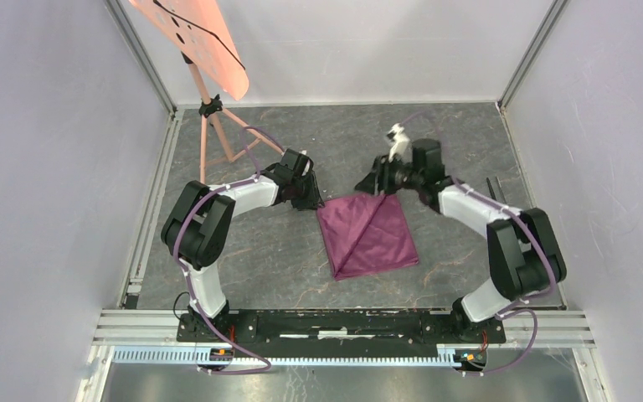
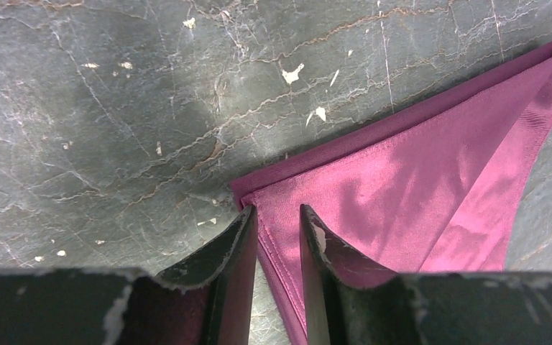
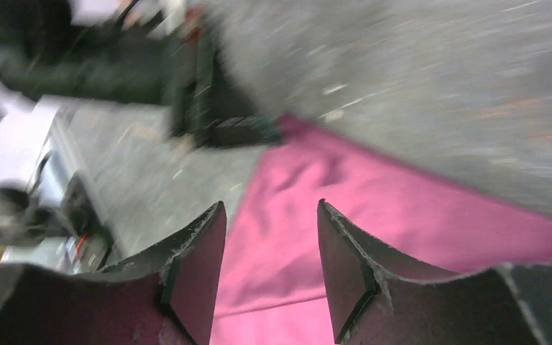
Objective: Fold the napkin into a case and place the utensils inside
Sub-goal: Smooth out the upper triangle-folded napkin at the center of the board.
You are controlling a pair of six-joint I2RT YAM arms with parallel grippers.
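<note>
The right wrist view is smeared with blur. Only the two dark fingers of the right pincer (image 3: 271, 208) and a broad pink-purple patch read clearly there, and a dark shape at the upper left is too soft to name. In the top view both pincers' fingers show beyond their own wrists. An orange panel on a thin orange tripod stand (image 1: 218, 138) is cut off by the top edge. Two slim dark utensils (image 1: 495, 188) lie just beyond the right arm's forearm, too small to tell which is which.

The soft plum-maroon fabric napkin (image 1: 367, 239) lies flat on the grey marbled table top (image 1: 268, 260), between the two pincers, folded with one diagonal crease running from its far corner to its near corner.

The left pincer (image 2: 277, 215) is low over the napkin's left corner. Its fingers are narrowly apart, and the doubled hem runs down through the gap, with the corner tip just ahead of the left finger. The cloth there lies smooth rather than bunched, so nothing looks pinched. Whether the fingertips touch the fabric cannot be told.

The right pincer is at the napkin's far corner with a wider gap. The fabric fills the space between and ahead of its fingers, and the napkin's edge slants away in front of its left finger. Nothing is held between them.
</note>
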